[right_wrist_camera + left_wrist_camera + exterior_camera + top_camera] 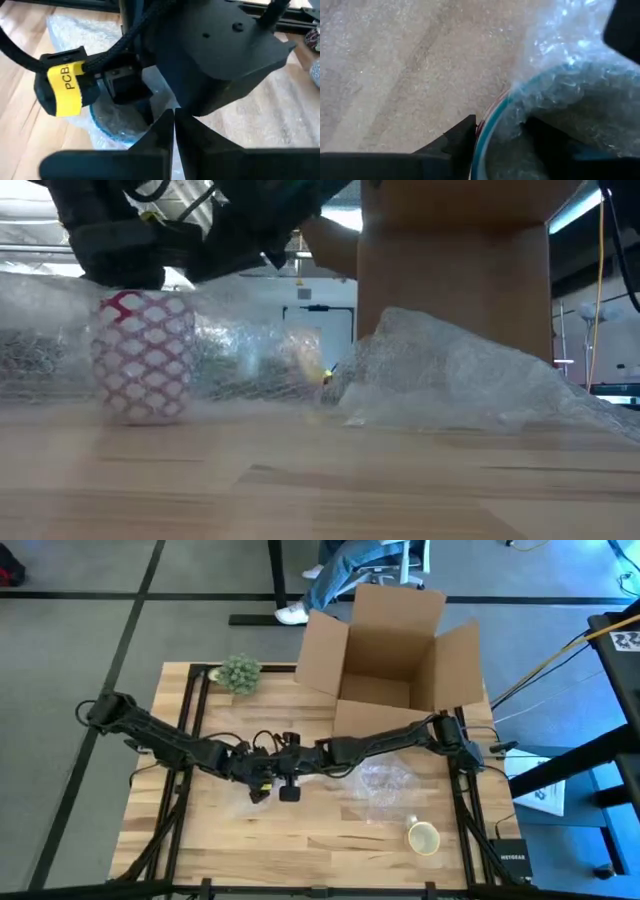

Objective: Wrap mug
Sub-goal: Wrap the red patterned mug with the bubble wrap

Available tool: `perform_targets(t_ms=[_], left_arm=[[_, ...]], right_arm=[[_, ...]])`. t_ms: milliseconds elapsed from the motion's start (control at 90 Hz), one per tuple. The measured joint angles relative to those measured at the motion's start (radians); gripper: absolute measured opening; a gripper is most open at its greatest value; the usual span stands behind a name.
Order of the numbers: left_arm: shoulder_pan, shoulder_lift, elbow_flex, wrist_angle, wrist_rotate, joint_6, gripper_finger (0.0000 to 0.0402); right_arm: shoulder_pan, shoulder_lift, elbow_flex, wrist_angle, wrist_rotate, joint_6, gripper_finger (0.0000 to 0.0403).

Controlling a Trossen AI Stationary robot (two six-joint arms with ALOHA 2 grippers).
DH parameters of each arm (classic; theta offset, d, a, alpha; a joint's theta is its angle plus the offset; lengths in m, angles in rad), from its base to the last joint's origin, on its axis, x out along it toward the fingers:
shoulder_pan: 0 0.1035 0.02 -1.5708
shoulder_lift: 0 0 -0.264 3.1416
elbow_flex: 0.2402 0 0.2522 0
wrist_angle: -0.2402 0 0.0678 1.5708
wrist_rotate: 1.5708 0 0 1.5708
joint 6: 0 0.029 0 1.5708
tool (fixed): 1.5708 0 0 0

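The mug point(145, 358), white with a red lattice pattern, stands upright on the table with clear bubble wrap point(460, 375) behind and beside it. Wrap point(560, 75) is also bunched into its mouth. My left gripper point(497, 135) is partly open astride the mug's rim from above. In the high view both grippers meet at the table's middle and hide the mug. My right gripper point(173, 117) is shut, its tips just above the wrap-filled mouth point(117, 131), right beside my left gripper point(260, 787). My left gripper straddles the mug's rim point(487, 125), one finger point(462, 140) outside the wall and the other point(545, 142) inside, down in the stuffed wrap. The fingers come from above, pointing down. The mug stands upright with its base on the table. My right gripper: I cannot tell whether its shut tips touch the wrap.
An open cardboard box point(390, 650) stands at the table's far side. A green tuft point(238, 672) lies at the far left, and a small pale round thing point(423, 837) near the front right. More bubble wrap point(385, 785) spreads right of the grippers.
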Motion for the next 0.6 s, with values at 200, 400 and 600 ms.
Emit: perform_targets(t_ms=[200, 400, 600], left_arm=[[-0.007, -0.025, 0.031, -0.028, 0.011, 0.037, 0.0146], [-0.017, -0.081, 0.09, -0.169, 0.049, 0.023, 0.0146], [-0.053, -0.18, 0.176, -0.343, 0.067, -0.072, 0.0146]], right_arm=[[-0.001, 0.057, -0.001, 0.03, -0.061, 0.022, 0.0], [-0.001, 0.058, -0.001, 0.025, -0.061, 0.023, 0.0], [0.0, 0.059, 0.0, 0.011, -0.061, 0.024, 0.0]])
